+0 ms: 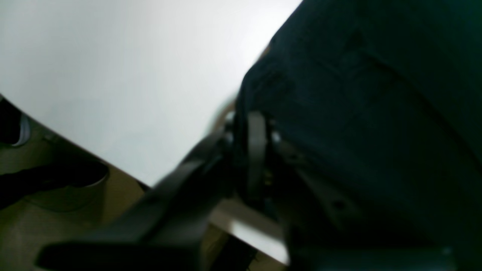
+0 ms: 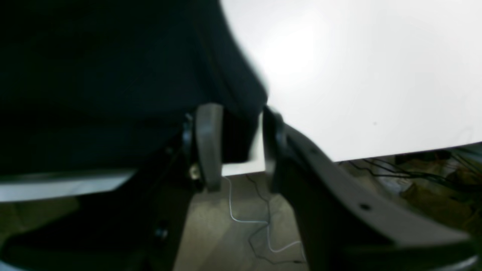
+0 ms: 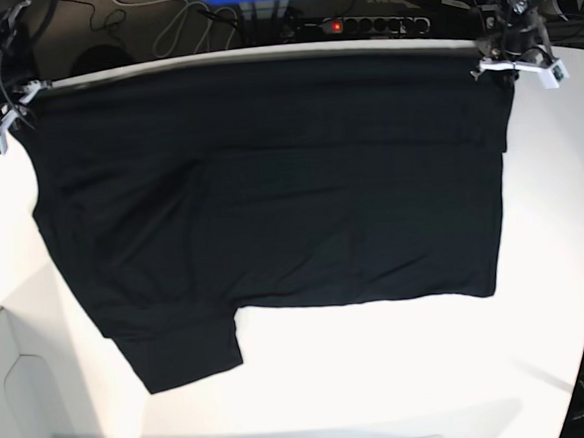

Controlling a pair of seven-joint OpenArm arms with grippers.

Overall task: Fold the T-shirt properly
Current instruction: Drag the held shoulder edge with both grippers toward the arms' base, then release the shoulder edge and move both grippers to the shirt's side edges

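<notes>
Spreading across most of the white tabletop [image 3: 403, 372], large black short-sleeved cloth T-shirt [image 3: 271, 200], plain side up, far edge drawn straight along the table's twelve-o'clock rim, one sleeve sticking out toward seven o'clock. Judged to be mid-fold: a crease already laid across the body, the two far corners just set down at the back edge. Parked at eleven o'clock in the base view, right gripper [image 2: 233, 146], jaws parted in its wrist view with a dark fold of cloth and a strip of table edge showing in the gap; looks released, or nearly so. Parked at one o'clock, left gripper [image 1: 260, 158], fingers close together with black cloth crowding them; too blurred to say whether clenched on the hem or let go. Next, by judgement: clearing both grippers from the far rim without dragging the hem, then reaching for the protruding sleeve and side edges to bring them inward. Worth watching for cloth snagging on a finger during withdrawal.
</notes>
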